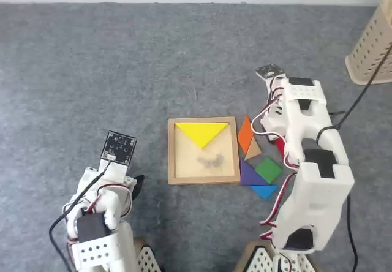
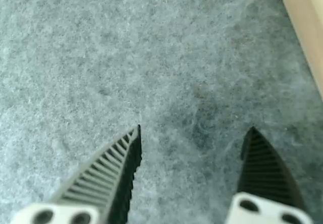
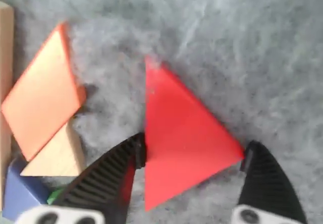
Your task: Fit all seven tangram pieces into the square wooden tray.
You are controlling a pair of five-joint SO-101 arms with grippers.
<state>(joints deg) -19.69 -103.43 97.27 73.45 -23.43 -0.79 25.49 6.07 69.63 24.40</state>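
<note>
right end effector [image 3: 196,144] open, astride red triangle [image 3: 176,118], flat on table [image 3: 242,42] beside orange piece [image 3: 43,103], outside tray [image 1: 171,155]. prob. light, stiff, thin wood w/ slick paint: pinch opposite edges low. left end effector [image 2: 194,133] open over table.

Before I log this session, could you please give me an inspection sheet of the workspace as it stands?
Surface: grey felt-like mat.
Job's things: wooden tray holds the yellow triangle; beside it on the mat lie the orange parallelogram, tan triangle, purple triangle, green square, blue triangle and red triangle.
Clutter: dark mark on the tray floor, unidentifiable.
Grippers: left gripper open over bare mat; right gripper open, its fingers either side of the red triangle.
Cables: coloured wires along the right arm; black cable trailing from it across the mat.
Surroundings: beige perforated basket at the mat's far corner.
</note>
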